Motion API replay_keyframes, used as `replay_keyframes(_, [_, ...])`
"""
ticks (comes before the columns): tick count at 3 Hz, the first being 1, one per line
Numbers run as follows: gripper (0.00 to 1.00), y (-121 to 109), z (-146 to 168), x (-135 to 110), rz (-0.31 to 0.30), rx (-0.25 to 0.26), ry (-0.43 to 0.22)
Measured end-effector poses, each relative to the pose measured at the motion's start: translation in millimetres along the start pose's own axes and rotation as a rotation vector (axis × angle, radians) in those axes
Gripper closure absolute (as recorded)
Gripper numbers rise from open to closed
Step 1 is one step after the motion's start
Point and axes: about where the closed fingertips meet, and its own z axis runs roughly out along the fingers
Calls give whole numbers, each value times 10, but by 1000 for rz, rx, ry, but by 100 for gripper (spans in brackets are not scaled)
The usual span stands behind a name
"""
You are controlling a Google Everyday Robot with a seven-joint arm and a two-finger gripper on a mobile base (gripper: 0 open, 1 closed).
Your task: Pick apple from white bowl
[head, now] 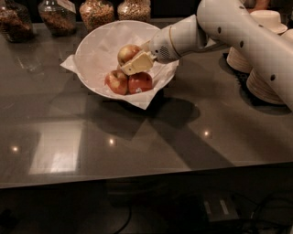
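Note:
The white bowl [94, 48], lined with crumpled white paper, stands at the back middle of the dark table. Three apples are in it. The yellow-green apple with a red blush [127, 51] sits highest, above a smaller red-and-yellow apple [116, 82] and a deep red apple [141, 82]. My gripper [129, 61] reaches into the bowl from the right and is shut on the yellow-green apple. One cream finger [138, 63] lies across the apple's front; the other is hidden behind it.
Several glass jars of dry food [97, 11] line the table's back edge. Stacks of beige disposable bowls [264, 77] stand at the right, under my arm. The table's front edge [137, 176] runs across the lower part of the view.

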Motion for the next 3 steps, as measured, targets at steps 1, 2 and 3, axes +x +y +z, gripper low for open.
replay_keyframes(1, [100,28,-170,-101,-22,9,-29])
replay_keyframes(2, [100,110,-445,-217,-59,16,-82])
replay_keyframes(3, [100,316,-873,-244,-131,1,-88])
